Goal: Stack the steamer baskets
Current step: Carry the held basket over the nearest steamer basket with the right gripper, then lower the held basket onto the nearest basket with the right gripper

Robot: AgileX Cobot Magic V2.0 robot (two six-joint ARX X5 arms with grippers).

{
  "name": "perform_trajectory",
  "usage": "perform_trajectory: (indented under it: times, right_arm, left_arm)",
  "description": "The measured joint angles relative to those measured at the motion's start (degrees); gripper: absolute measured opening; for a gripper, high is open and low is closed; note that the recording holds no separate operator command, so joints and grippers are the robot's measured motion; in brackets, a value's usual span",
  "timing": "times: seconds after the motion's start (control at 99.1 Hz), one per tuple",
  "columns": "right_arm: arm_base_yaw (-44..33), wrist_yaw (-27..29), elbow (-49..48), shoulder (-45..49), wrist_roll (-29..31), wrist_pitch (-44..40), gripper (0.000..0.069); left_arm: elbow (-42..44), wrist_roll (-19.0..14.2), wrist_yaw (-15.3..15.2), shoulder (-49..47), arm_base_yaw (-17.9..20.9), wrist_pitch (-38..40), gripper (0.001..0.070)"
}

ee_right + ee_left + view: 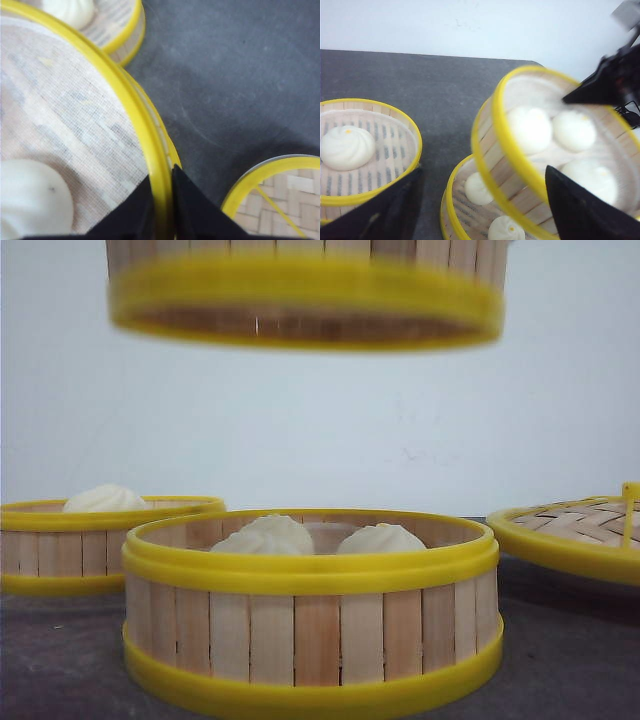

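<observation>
A steamer basket with three buns (555,150) is being held in the air above the dark grey surface (420,80), its underside showing blurred at the top of the front view. Its yellow rim (150,150) is being pinched by the right gripper (162,200), whose jaws are being kept almost closed, one finger inside the wall and one outside. Directly below it, near the front edge of the surface, a second steamer basket (310,615) is being left standing with two white buns (270,535) inside. A third steamer basket (95,540), holding one bun (105,498), is being left toward the left edge, a little farther back and apart from the middle one. A woven bamboo lid (575,530) with a yellow rim is being left lying toward the right edge. The left gripper (480,210) is being held with its jaws spread wide, nothing between them, close beside the raised basket.
</observation>
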Motion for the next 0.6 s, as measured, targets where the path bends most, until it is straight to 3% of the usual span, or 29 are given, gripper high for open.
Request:
perform_trajectory:
  times: [0.242,0.596]
  right_arm:
    - [0.0,0.1,-8.2,1.0,0.7,7.4,0.0025]
    - [0.0,0.1,-9.4,5.7,1.3,9.9,0.0025]
  left_arm:
    - [0.0,0.0,0.0,0.0,0.0,0.0,0.0468]
    - [0.0,0.0,0.0,0.0,0.0,0.0,0.0468]
